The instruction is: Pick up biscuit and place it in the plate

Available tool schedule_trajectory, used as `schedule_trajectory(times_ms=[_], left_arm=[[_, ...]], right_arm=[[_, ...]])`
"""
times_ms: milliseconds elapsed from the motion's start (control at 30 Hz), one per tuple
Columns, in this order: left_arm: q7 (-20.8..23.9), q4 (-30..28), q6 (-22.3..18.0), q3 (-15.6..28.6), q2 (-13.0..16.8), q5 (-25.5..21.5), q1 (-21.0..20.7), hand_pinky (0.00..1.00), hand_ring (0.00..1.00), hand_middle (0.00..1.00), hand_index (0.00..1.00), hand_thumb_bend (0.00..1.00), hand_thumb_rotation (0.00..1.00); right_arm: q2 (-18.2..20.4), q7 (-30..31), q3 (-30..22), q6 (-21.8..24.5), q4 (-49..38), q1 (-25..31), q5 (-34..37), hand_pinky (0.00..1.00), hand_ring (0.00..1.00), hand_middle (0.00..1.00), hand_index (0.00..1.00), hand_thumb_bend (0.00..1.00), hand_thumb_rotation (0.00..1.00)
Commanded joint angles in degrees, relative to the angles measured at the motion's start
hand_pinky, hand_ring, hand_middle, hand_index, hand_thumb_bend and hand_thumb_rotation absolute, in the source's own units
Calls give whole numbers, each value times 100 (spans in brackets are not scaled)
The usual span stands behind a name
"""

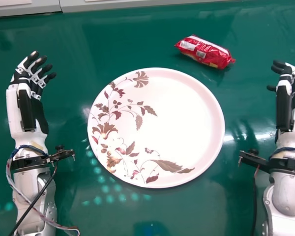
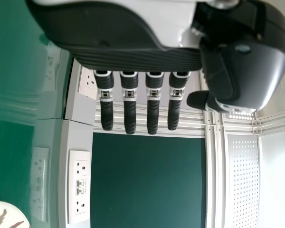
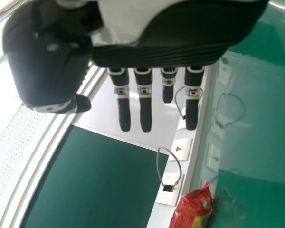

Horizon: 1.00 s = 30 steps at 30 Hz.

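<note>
A red biscuit packet lies on the table beyond the plate's right part, apart from it; the right wrist view also shows the packet. The round white plate with brown leaf patterns stands mid-table, holding nothing. My left hand is left of the plate, open with relaxed fingers; the left wrist view shows this hand too. On the plate's right, nearer to me than the packet, my right hand is open; in the right wrist view the hand holds nothing.
A grey-white ledge runs along the far edge of the green table. In the left wrist view a panel with sockets stands beyond the table. A looped grey cable hangs by sockets in the right wrist view.
</note>
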Motion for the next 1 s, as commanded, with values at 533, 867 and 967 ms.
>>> schedule_trajectory(times_ms=[533,867,967], left_arm=[[-23,125,-10,57,-3,-25,107,76,82,83,84,6,0],[79,45,162,98,28,49,105,79,82,83,84,8,0],[78,32,186,98,45,44,99,79,82,83,84,8,0]], right_arm=[[-985,621,-116,758,-282,-815,-522,71,81,84,82,73,53],[-2516,1879,287,1747,244,-2050,-1622,64,78,82,82,100,53],[-2712,2147,295,1699,563,-2265,-1439,66,81,82,82,100,50]])
